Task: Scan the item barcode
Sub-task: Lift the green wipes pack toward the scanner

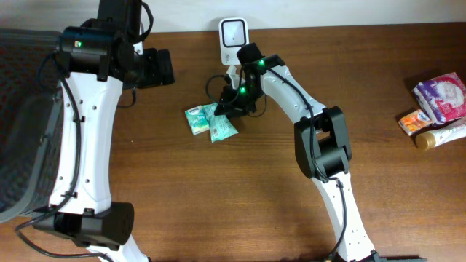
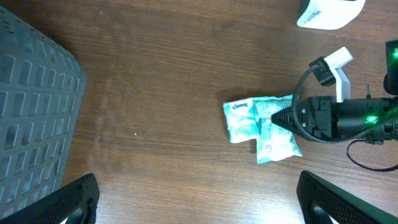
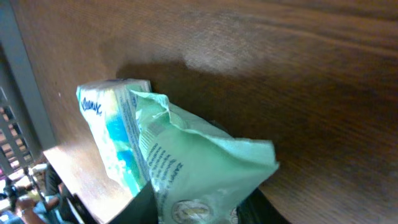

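- Since the barcode must, I think, be turned to the reader, the right gripper (image 2: 278,118) is narrowed on the green packet (image 2: 277,146), pinching its edge.
- The packet touches a tissue pack (image 2: 239,121), near the white scanner (image 1: 233,33).
- The left gripper (image 2: 199,202) hangs wide, holding nothing.

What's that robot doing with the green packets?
The right pincer is gripping a green packet on the wooden table, right beside a Kleenex pack. The white scanner stands just behind them, and the packet isn't held up to it yet. The left pincer hangs open off to the side, holding nothing.
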Robot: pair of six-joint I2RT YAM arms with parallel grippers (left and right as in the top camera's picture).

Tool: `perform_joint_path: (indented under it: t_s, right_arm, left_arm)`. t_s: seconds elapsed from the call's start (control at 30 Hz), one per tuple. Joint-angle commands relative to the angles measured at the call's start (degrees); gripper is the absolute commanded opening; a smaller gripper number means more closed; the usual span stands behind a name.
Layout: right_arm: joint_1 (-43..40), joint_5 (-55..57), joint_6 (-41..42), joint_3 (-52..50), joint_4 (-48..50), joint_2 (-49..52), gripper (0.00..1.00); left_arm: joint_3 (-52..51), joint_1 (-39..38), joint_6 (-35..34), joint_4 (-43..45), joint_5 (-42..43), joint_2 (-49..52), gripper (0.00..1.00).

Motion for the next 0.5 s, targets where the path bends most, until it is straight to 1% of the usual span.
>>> perform_joint_path:
  t_s: [0.0, 0.1, 0.3, 0.4, 0.47]
  right_arm:
    - [0.81, 2.49, -0.17, -1.36, -0.48, 1.29, 0.04]
    - [0.50, 2.29, -0.20, 0.72, -1.60, 0.46, 0.04]
    - [-3.41, 1.92, -0.24, 10.64, -6.60, -3.87, 0.04]
    - [-7.21, -10.01, -4.33, 14.34, -6.78, -5.68, 0.04]
    - [-9.92, -16.00, -5.09, 15.85, -6.45, -5.92, 0.04]
  left_arm:
    - [0.42, 0.20, -0.17, 0.09, -0.39, -0.37, 0.99]
    - [0.42, 0.20, -0.17, 0.09, -0.39, -0.37, 0.99]
    - [0.42, 0.20, -0.17, 0.09, -0.39, -0.37, 0.99]
    - [0.42, 0.20, -0.17, 0.09, -0.39, -0.37, 0.99]
    - [0.42, 0.20, -0.17, 0.09, -0.39, -0.37, 0.99]
